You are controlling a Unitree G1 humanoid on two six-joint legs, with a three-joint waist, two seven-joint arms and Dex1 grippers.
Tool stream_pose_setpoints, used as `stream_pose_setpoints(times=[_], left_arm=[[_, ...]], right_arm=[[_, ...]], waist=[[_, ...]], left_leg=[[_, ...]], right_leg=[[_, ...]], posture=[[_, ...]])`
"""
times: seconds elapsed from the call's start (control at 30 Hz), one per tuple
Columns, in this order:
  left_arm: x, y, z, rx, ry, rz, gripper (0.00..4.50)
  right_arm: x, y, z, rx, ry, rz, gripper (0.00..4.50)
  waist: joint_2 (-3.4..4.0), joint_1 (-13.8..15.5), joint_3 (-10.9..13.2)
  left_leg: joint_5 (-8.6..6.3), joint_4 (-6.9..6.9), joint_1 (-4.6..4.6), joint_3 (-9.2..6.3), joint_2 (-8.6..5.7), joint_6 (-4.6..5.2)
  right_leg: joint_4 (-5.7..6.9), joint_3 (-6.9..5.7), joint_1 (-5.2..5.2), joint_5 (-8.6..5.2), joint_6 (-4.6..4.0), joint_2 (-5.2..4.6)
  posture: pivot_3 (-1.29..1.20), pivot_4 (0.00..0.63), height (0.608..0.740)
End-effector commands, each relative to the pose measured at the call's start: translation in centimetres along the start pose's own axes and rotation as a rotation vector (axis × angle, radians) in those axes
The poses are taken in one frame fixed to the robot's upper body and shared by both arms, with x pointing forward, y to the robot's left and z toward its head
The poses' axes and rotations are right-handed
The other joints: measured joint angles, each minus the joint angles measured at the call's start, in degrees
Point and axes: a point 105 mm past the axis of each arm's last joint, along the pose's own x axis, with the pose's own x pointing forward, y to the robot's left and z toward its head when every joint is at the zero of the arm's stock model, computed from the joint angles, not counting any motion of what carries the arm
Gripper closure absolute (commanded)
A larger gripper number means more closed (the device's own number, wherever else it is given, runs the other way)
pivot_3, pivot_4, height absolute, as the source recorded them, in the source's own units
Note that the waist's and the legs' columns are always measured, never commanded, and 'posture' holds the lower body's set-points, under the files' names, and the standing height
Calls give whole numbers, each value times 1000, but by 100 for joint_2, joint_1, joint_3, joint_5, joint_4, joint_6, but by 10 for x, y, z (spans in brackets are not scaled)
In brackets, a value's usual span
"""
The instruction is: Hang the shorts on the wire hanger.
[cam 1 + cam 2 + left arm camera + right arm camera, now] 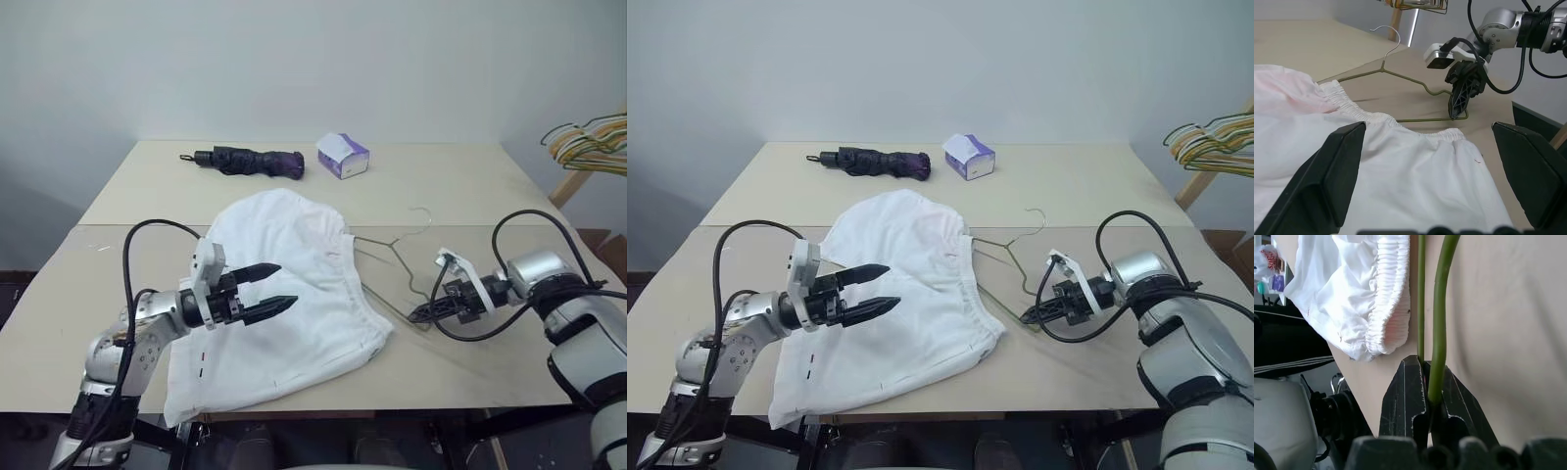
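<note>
Step in hand: hanger secured, shorts not yet threaded. Right gripper [423, 314] has jaws clamped on the wire hanger [392, 257] at its near corner, just above the tabletop [460, 186]. Left gripper [274, 290] hovers jaws wide over the shorts [284, 294]. Next: probably feed hanger into waistband. Hanger's far arm is partly hidden by the cloth.

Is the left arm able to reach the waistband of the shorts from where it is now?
Probably yes. The left gripper hangs open over the shorts, and nothing stands between its fingers and the waistband. The right gripper, shut on the wire hanger, stays beside the cloth.
</note>
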Motion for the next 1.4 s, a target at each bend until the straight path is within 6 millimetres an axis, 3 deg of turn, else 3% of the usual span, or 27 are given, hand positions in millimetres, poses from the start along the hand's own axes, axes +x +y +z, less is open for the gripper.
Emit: stream_pose_setpoints(times=[0.03, 0.17, 0.33, 0.47, 0.6, 0.7, 0.8, 0.97, 1.17, 1.4], left_arm=[[1, -2, 12, 53, -32, -6, 50], [-1, -2, 11, 50, -28, -8, 50], [-12, 2, 31, 107, -41, -23, 50], [-34, 5, 74, 185, -102, -66, 50], [-53, 21, 137, 374, -156, -51, 50], [-51, 41, 150, 469, -102, -4, 50], [-44, 51, 151, 502, -9, -79, 50], [-33, 44, 137, 507, 187, -287, 50], [-24, 62, 108, 635, 489, -318, 50], [-21, 70, 100, 625, 587, -348, 50]], right_arm=[[-18, 12, 33, -268, -180, 25, 4500], [-18, 21, 38, -503, -240, 31, 4500], [2, 31, 31, -785, -208, -76, 4500], [17, 40, 34, -938, -225, -175, 4500], [30, 49, 38, -1149, -154, -248, 4500], [36, 53, 45, -1222, -140, -273, 4500], [41, 58, 52, -1286, -78, -285, 4500], [49, 70, 62, -1360, -1, -284, 4500], [61, 90, 67, -1324, 35, -236, 4500], [71, 91, 71, -1315, 65, -282, 4500]], waist=[[0, -3, 0], [0, -14, 0], [1, -33, 0], [1, -103, 0], [1, -149, 1], [1, -154, 0], [1, -152, 1], [1, -202, 1], [1, -202, 2], [0, -201, 2]], left_leg=[[0, 0, 0, 1, 0, -1], [1, 0, 2, 0, 4, -1], [1, 0, -1, 0, 4, -2], [5, 0, 2, 1, 10, -8], [7, 0, 6, 1, 10, -8], [7, 0, 6, 1, 7, -8], [8, 0, 6, 2, 3, -8], [10, 0, -4, 1, 8, -9], [10, 0, -8, 0, 20, -9], [10, 17, -30, 0, 19, -9]], right_leg=[[1, 0, -1, 2, -1, 0], [0, 0, 2, 3, 0, 6], [2, 0, 0, 2, 0, 4], [13, 0, -5, 3, -1, 11], [12, -1, -2, 3, -1, 14], [-3, -2, 4, 3, 1, 12], [-2, -2, 8, 4, 2, 11], [2, -2, -4, 5, 1, 19], [9, 1, -11, 6, -1, 29], [30, 1, -35, 3, -1, 29]], posture=[[5, 0, 740], [-13, 0, 740], [-40, 0, 740], [-52, 0, 740], [-51, 0, 740], [-41, 0, 740], [-41, 0, 740], [-50, 0, 740], [-61, 0, 740], [-72, 0, 740]])
